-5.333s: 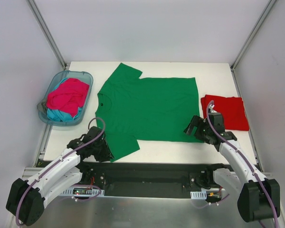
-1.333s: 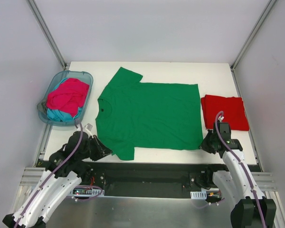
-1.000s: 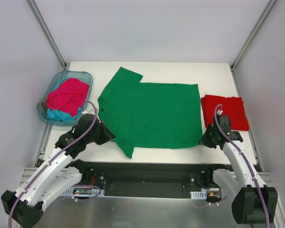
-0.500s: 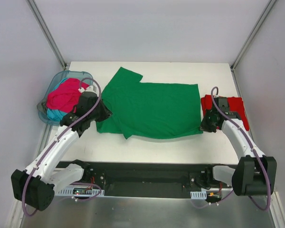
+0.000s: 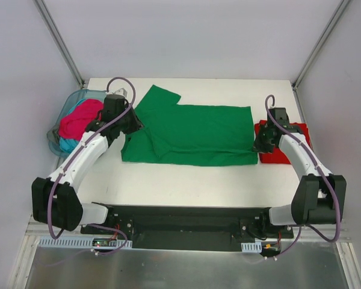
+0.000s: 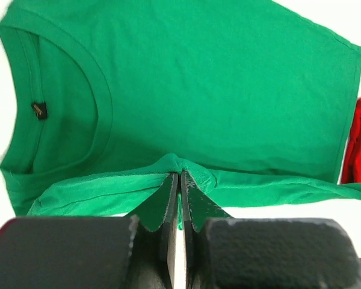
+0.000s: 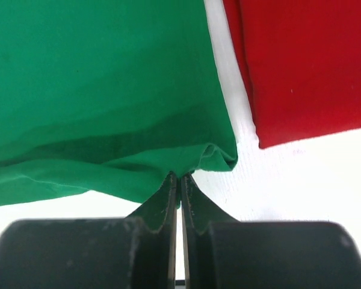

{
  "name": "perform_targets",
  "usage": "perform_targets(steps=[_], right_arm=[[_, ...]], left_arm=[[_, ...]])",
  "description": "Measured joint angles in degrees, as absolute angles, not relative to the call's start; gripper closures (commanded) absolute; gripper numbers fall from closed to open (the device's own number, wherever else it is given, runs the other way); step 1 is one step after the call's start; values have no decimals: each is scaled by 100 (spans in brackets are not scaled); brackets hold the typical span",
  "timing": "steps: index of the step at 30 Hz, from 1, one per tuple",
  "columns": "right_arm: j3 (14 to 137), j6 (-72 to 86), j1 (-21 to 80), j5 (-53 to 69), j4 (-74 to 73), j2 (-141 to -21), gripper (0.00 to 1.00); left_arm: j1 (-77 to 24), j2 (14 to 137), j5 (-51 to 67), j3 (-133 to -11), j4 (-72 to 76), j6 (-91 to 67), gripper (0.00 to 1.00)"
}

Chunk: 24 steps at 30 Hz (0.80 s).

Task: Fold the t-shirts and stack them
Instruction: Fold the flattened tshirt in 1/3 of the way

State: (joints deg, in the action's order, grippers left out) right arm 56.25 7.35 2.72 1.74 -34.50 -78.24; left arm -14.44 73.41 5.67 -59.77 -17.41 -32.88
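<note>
The bright green t-shirt [image 5: 192, 135] lies across the middle of the table, its near edge lifted and folded back over itself. My left gripper [image 5: 132, 123] is shut on that edge near the neck end, and the cloth bunches at the fingertips of the left gripper [image 6: 179, 174]. My right gripper [image 5: 259, 144] is shut on the hem corner, seen pinched in the right gripper [image 7: 179, 176]. The round neck [image 6: 66, 102] shows below the left wrist. A folded red t-shirt [image 5: 289, 144] lies just right of the green one, also seen as the red t-shirt [image 7: 301, 66].
A clear basket [image 5: 51, 137] stands at the left edge of the table, holding a crumpled pink t-shirt [image 5: 78, 120] and a teal one [image 5: 63, 144]. White walls enclose the table, with metal posts at the back corners.
Both grippers have carried the green shirt's near edge away from the arm bases towards the back, so the lower half now lies folded over. The near sleeve is lifted over the shirt.
</note>
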Motion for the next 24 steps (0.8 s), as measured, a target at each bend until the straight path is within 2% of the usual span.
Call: perform_targets(steps=[15, 20, 21, 23, 24], right_arm=[[6399, 659, 239, -202, -3369, -9096, 92], [6713, 631, 193, -217, -3256, -9603, 84], [6812, 628, 176, -213, -3236, -9717, 81], [7022, 611, 150, -220, -3210, -9926, 76], [7155, 585, 134, -235, -3177, -10042, 66]], left_arm=[[-1133, 9024, 456, -7004, -1656, -3046, 100], [-1090, 9738, 298, -7450, -1645, -2991, 100], [-1079, 9872, 272, -7531, -1645, -2980, 91], [-1035, 10215, 235, -7778, -1671, -2923, 45], [-1000, 10425, 235, -7966, -1695, -2899, 26]])
